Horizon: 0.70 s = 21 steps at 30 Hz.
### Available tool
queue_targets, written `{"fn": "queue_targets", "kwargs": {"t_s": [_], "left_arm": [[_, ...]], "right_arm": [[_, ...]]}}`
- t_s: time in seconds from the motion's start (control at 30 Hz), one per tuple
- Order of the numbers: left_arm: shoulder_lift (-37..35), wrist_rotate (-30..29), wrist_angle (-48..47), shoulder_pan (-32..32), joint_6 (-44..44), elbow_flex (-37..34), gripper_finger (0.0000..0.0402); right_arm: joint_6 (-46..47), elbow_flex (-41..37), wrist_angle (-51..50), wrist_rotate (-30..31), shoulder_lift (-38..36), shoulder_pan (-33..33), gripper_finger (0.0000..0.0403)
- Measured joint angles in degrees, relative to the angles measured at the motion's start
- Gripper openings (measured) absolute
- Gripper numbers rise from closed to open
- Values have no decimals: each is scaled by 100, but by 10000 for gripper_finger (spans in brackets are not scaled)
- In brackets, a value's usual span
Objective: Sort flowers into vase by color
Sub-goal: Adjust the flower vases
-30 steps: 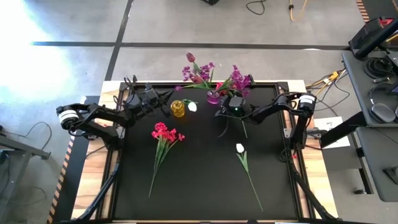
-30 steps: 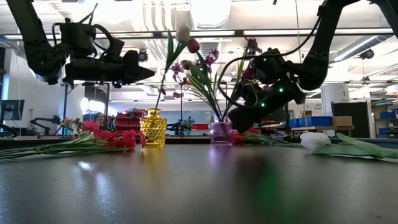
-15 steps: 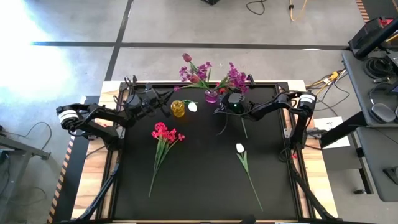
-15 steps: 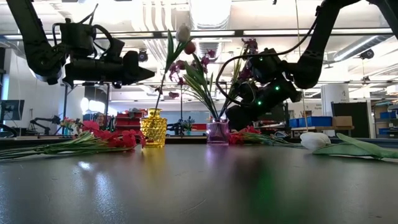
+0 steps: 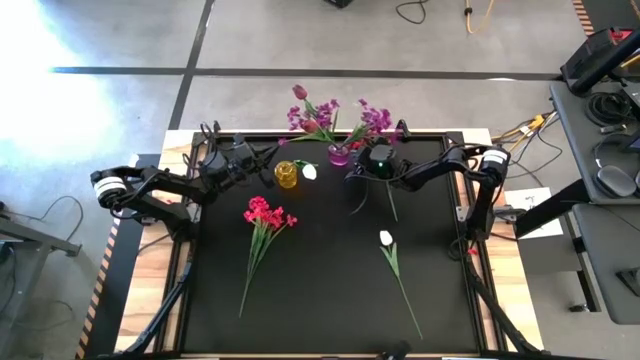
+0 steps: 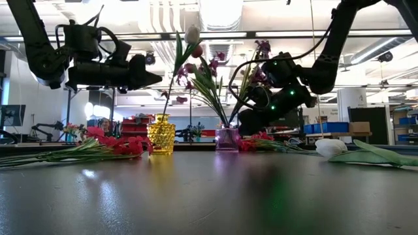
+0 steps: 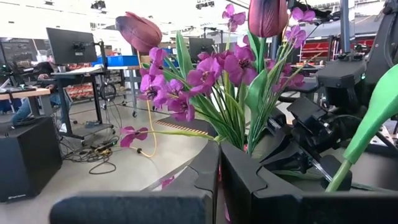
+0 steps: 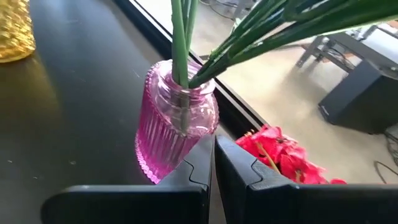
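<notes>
A pink ribbed vase at the far edge holds purple flowers that lean out beyond the table. A yellow vase holds one white tulip. A red spray and another white tulip lie flat on the mat. More red blooms lie beside the pink vase. My right gripper is shut, just right of the pink vase's base. My left gripper hangs shut above the mat, left of the yellow vase, holding nothing. My right gripper meets the pink vase's ribbed wall, low on the side facing the table's right, with the tips of its shut fingers. It comes from the table's right, slanting slightly down. The vase stands upright on the mat.
The table's far edge runs right behind both vases. Green stems lie on the mat under my right arm. The near half of the black mat holds only the long stems of the lying tulip and the red spray.
My right gripper has moved toward the table's far edge, staying shut beside the pink vase. The pink vase has slid a little toward the far left, and its purple flowers have swung with it. The left arm has kept still.
</notes>
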Motion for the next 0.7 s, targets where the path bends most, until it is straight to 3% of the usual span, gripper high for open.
{"fn": "queue_targets", "kwargs": {"t_s": [0.17,0.37,0.57,0.7], "left_arm": [[0,-22,-115,49,0,-2,0],[-183,-545,-744,94,-159,-4,0],[-663,-578,-2090,108,-373,-4,0],[-999,-935,-3297,190,-559,17,0]], "right_arm": [[-83,0,10,-140,-35,7,12],[-159,-20,-689,-103,-555,165,12],[-153,-253,-1355,-43,-1335,346,12],[-100,-472,-1584,-45,-1822,426,12]]}}
